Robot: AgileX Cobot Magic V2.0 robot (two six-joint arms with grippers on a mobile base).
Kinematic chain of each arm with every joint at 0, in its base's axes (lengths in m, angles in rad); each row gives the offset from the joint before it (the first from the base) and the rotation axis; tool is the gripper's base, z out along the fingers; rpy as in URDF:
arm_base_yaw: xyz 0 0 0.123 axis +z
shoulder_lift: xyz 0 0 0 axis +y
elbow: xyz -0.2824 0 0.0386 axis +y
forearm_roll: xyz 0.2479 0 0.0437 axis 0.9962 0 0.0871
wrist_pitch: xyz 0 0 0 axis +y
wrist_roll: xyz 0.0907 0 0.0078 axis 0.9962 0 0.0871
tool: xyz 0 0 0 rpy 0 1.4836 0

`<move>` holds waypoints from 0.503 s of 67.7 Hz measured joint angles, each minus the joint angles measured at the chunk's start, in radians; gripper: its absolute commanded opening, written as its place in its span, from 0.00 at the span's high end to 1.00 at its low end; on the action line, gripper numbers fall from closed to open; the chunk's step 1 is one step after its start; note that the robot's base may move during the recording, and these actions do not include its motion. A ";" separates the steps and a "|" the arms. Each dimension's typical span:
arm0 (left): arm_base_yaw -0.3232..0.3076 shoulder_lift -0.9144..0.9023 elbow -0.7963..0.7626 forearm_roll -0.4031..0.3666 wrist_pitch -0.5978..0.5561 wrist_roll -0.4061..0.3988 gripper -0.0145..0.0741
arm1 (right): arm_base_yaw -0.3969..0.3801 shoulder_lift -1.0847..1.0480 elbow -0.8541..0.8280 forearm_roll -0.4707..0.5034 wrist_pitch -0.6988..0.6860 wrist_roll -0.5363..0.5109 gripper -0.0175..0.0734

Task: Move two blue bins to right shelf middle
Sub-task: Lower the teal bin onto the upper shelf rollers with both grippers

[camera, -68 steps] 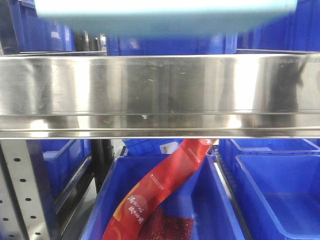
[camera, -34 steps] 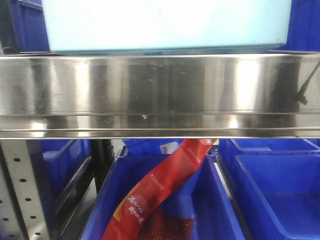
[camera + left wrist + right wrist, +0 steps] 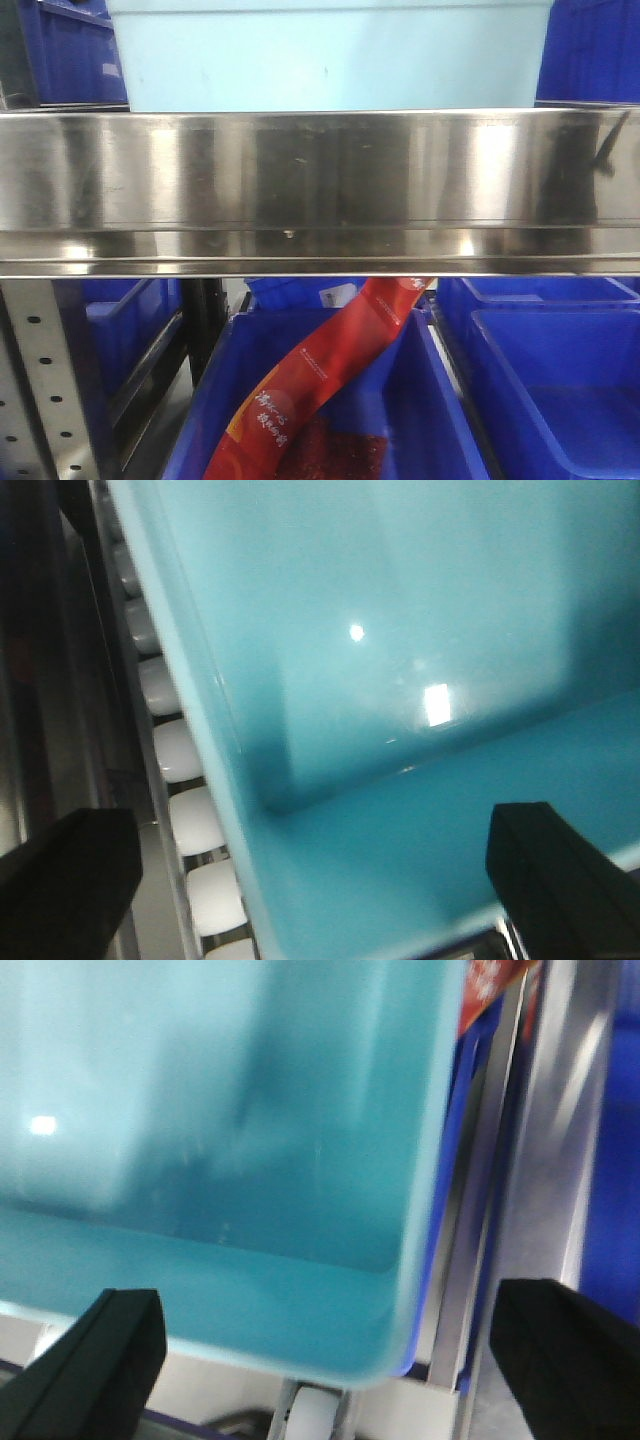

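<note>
- On the steel shelf [image 3: 320, 180], near its front edge and about midway between the ends, sits a pale blue bin [image 3: 330, 60].
- My left gripper [image 3: 300, 875] and right gripper [image 3: 325, 1345] still hold the bin at its two ends.
- I'd keep both arms on the bin and slide it farther back onto the shelf.

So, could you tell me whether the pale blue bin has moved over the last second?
Yes. The pale blue bin has come down behind the steel shelf rail; its underside, earlier above the rail, is now hidden.
</note>
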 measured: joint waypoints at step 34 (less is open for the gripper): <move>0.000 -0.283 0.100 0.201 -0.056 -0.001 0.96 | 0.000 -0.175 0.011 -0.202 -0.059 0.019 0.99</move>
